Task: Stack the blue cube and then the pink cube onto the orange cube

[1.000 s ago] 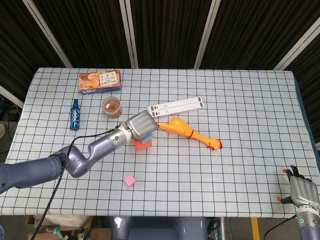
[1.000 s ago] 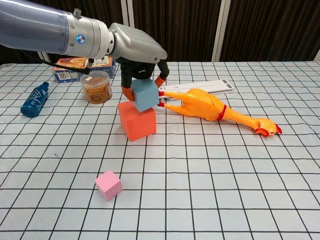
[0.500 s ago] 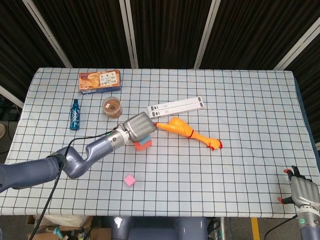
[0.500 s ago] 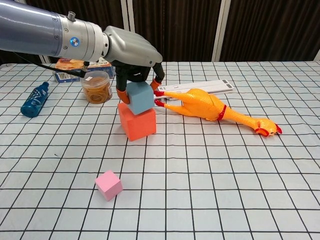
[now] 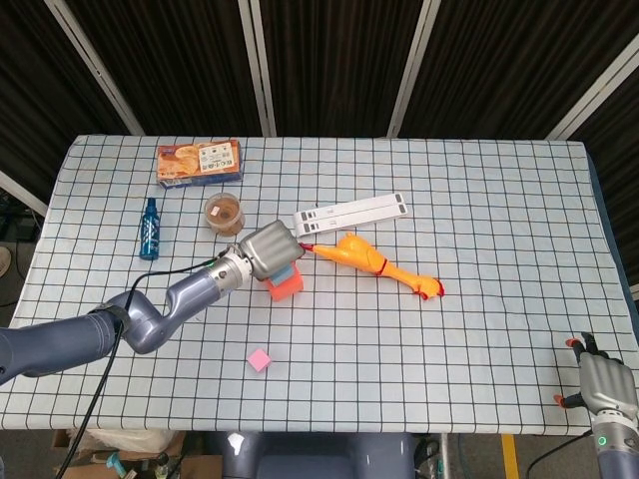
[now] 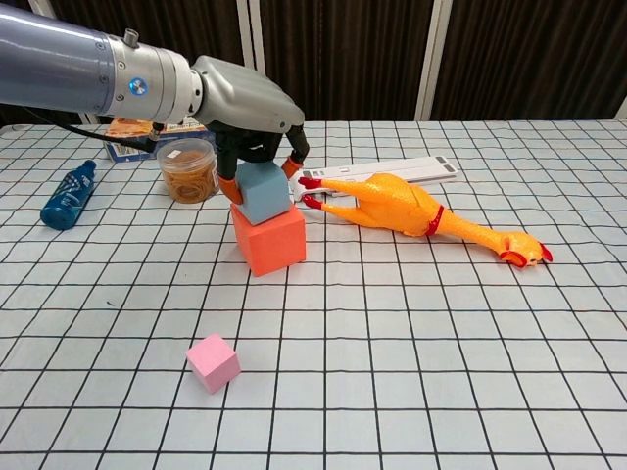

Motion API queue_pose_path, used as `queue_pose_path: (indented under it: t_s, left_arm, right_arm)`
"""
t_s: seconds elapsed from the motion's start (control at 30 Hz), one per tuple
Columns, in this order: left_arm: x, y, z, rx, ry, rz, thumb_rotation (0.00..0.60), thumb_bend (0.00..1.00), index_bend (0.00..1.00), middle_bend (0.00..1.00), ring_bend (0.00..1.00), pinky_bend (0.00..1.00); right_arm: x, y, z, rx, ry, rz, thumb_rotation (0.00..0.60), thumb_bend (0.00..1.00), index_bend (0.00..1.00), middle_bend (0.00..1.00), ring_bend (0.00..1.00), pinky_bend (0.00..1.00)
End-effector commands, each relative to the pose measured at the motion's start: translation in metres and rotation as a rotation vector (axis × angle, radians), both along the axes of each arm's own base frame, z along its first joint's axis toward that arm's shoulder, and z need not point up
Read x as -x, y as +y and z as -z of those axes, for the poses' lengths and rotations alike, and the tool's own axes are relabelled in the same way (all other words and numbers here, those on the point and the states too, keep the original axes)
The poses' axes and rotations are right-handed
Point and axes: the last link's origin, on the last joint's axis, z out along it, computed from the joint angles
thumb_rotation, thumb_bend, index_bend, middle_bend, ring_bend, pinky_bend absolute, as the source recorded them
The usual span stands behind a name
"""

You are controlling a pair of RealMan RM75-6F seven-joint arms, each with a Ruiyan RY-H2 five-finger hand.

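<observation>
The orange cube [image 6: 268,242] [image 5: 286,288] stands left of the table's middle. On its top sits the blue cube [image 6: 263,192] [image 5: 284,272], slightly tilted, gripped from above by my left hand [image 6: 247,100] [image 5: 266,245]. The pink cube [image 6: 213,361] [image 5: 260,360] lies alone nearer the front edge, left of centre. My right hand [image 5: 604,384] shows only in the head view at the front right corner, fingers apart, holding nothing.
A yellow rubber chicken [image 6: 416,212] lies just right of the cubes, with a white strip [image 6: 392,172] behind it. A jar [image 6: 188,168], a food box [image 5: 198,161] and a blue bottle [image 6: 67,200] are at the back left.
My left hand has carried the blue cube leftward and down until it sits on top of the orange cube. The right hand has stayed in place.
</observation>
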Motion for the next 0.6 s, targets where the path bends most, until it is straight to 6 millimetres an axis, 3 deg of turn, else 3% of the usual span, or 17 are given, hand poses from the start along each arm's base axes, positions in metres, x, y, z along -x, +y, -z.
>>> queue_pose_path:
  t_s: [0.03,0.6]
  left_arm:
    - [-0.0002,-0.0015,0.0019,0.006,-0.004,0.002,0.600,0.32,0.73,0.70,0.74,1.00]
    - [-0.0020,-0.0015,-0.0019,0.000,-0.007,0.003,0.600,0.32,0.74,0.70,0.74,1.00]
  right_arm:
    - [-0.0003,-0.0003,0.0002,-0.001,0.001,-0.001,0.600,0.12,0.21,0.07,0.24,0.26]
    - [-0.0010,0.0002,-0.0017,0.006,-0.004,-0.003,0.600,0.12,0.21,0.07,0.24,0.26]
